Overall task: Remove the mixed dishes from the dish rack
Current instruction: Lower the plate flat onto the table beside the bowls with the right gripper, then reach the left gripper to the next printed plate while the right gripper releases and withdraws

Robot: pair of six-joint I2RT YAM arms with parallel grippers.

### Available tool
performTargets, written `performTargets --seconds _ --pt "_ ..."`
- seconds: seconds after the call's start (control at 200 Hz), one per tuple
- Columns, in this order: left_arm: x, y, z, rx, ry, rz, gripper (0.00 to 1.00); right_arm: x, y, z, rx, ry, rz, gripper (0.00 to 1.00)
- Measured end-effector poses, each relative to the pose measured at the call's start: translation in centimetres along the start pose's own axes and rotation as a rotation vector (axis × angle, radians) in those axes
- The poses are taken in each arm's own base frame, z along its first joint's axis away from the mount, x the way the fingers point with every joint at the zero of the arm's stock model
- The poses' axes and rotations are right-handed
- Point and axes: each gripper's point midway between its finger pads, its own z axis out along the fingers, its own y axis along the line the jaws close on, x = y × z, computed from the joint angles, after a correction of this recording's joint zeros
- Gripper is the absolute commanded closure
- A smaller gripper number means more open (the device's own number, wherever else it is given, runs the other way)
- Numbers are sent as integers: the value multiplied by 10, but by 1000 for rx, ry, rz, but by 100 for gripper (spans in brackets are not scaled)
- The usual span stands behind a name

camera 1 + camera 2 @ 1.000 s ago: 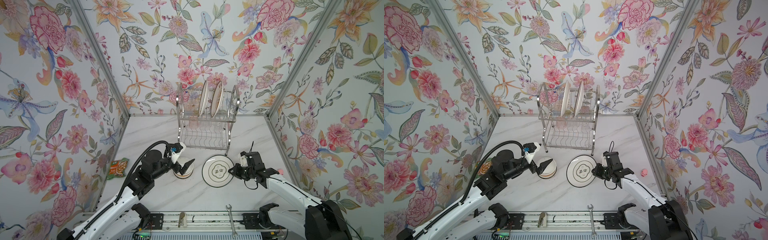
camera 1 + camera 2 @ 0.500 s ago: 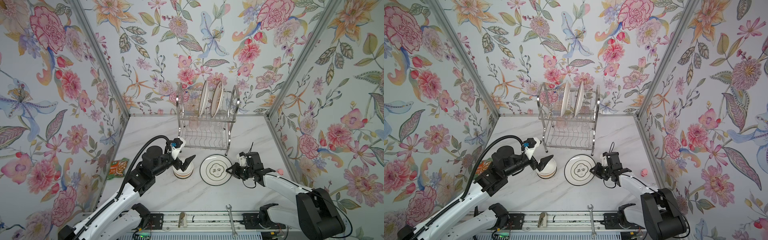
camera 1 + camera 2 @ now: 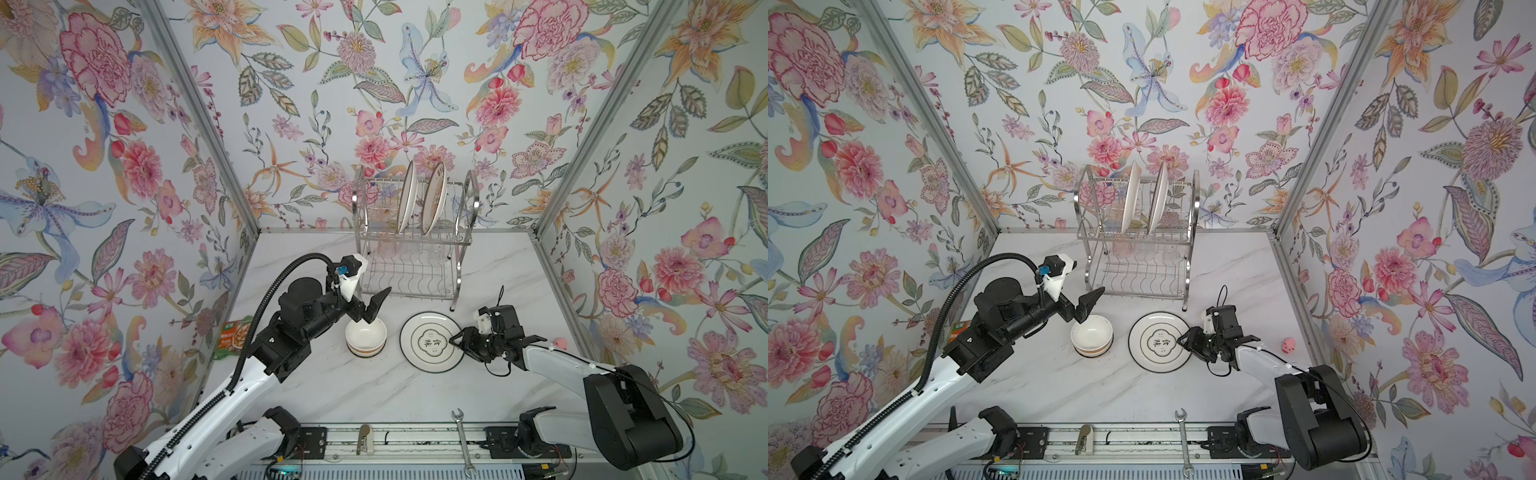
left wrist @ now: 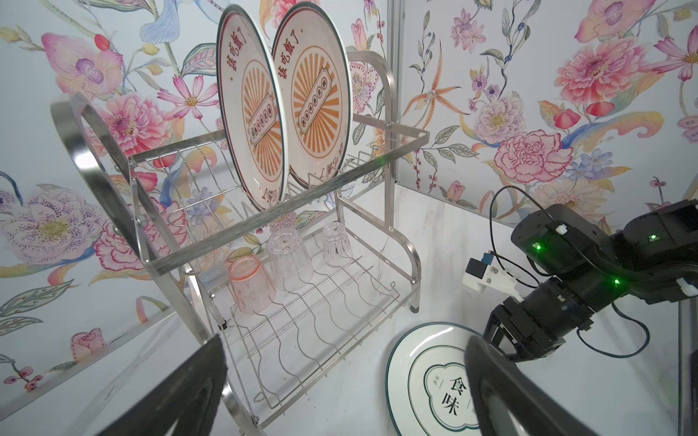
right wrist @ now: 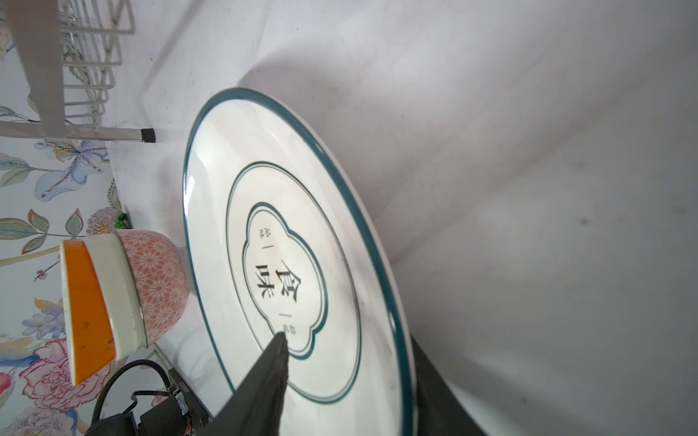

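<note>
Plate (image 3: 432,341) is lying flat on worktop (image 3: 332,386), right claw (image 3: 457,338) parting around its rim, letting go. Left claw (image 3: 376,305), wide open, empty, is rising off bowls (image 3: 365,336) toward rack (image 3: 409,268).

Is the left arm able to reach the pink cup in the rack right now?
Probably yes. The left tool stands open facing the dish rack's open front, and nothing sits between it and the pink cup on the lower shelf.
</note>
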Motion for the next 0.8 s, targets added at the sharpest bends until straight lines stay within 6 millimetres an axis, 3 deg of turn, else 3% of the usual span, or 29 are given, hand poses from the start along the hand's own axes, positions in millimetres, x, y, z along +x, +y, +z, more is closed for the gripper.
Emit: performTargets --seconds 0.245,0.546,0.676,0.711,0.801 --pt "-49 9 21 -10 -15 2 1 -7 -5 -4 44 -35 -5 34" --pt "-71 18 56 -26 7 0 1 -13 -12 -21 132 -95 -34 14" --pt "-77 23 75 -32 19 3 3 -23 -2 -39 141 -159 -90 7" --pt "-79 24 80 -37 21 3 4 -26 2 -45 136 -183 -114 0" --pt "-84 30 95 -54 31 7 5 -34 19 -62 110 -251 -189 1"
